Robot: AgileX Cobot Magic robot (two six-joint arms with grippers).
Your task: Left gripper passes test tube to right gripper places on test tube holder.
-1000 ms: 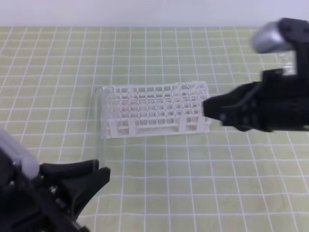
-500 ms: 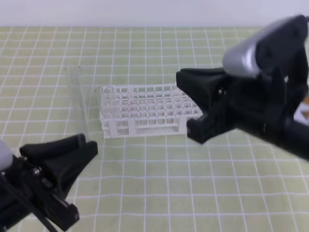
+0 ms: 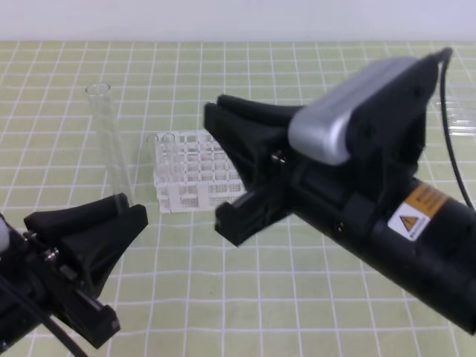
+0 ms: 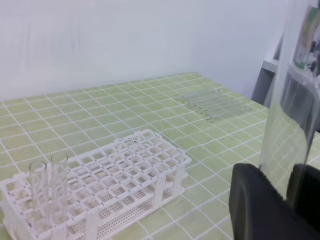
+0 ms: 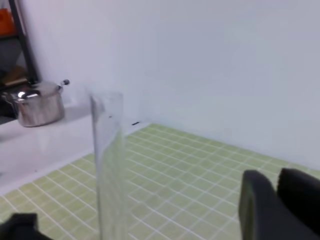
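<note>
Pinching the test tube [image 3: 108, 141] near its lower end, the left gripper [image 3: 123, 204] holds it upright above the green checked mat [image 3: 297, 297], left of the test tube holder [image 3: 186, 175]. Two clear tubes [image 4: 49, 187] stand in corner holes of that white rack; its other holes look vacant. Jaws spread, the right gripper [image 3: 227, 167] hovers over the rack, apart from the held tube. More loose tubes [image 4: 215, 102] lie beyond on the mat.

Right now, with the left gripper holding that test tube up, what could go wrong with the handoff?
The left gripper pinches the test tube only near its bottom, so a bump from the right gripper could tilt or drop it. The right gripper's jaws look wide open, but they might strike the glass. The test tube holder with its two tubes stands close behind.
</note>
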